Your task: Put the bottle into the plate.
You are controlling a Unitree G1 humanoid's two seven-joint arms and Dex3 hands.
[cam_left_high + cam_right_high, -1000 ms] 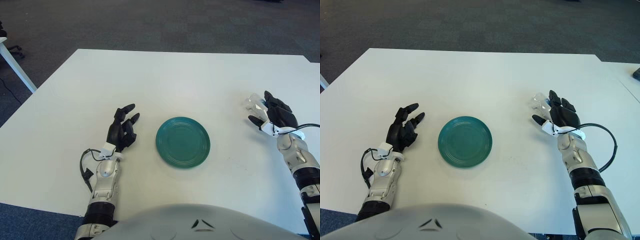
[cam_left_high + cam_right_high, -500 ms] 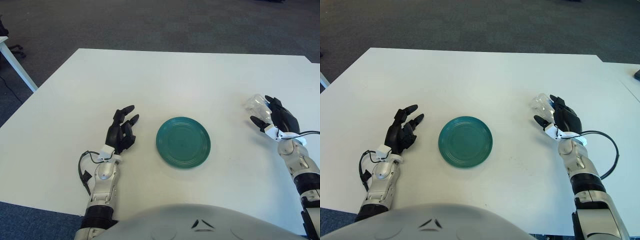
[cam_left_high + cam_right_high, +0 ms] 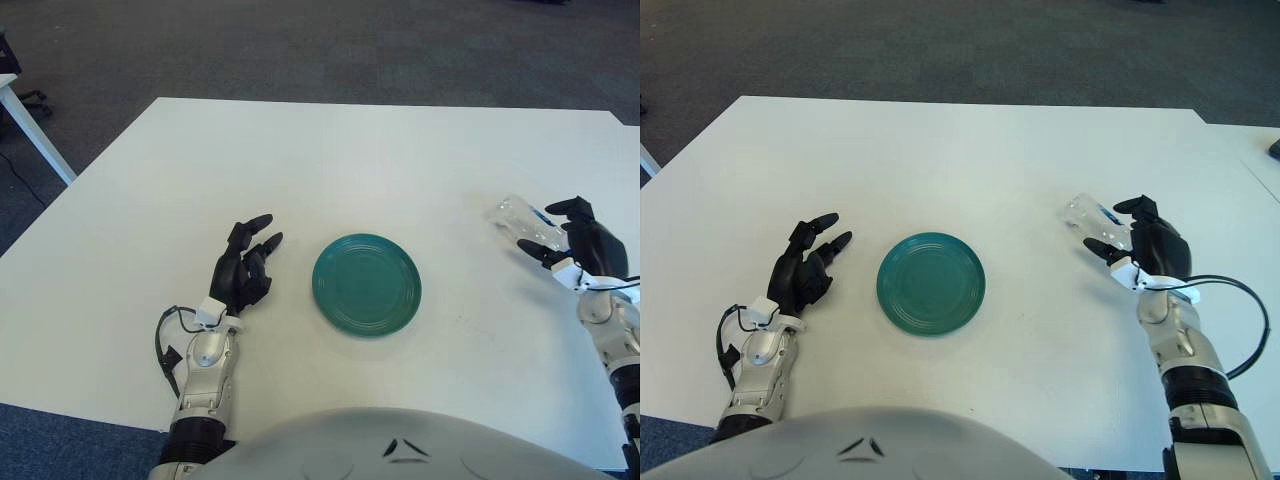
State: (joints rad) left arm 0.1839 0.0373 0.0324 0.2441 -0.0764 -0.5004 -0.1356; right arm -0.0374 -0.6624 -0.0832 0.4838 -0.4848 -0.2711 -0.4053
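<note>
White tabletop: right hand [image 3: 1152, 247] cups clear plastic bottle [image 3: 1095, 220]; round ridged teal plate [image 3: 931, 283].

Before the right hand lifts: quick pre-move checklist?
1. Bottle located: ok. It is clear, lying on the table to the right of the plate.
2. Right hand at the bottle: ok. Its fingers reach either side of the bottle's near end.
3. Grasp closed on the bottle: cannot tell. The fingers are closing and contact is unclear.
4. Plate free to receive: ok. It is green and nothing is in it.
5. Path from bottle to plate: ok. Only bare table shows between them.
6. Left hand out of the way: ok. It shows left of the plate, open, holding nothing.
</note>
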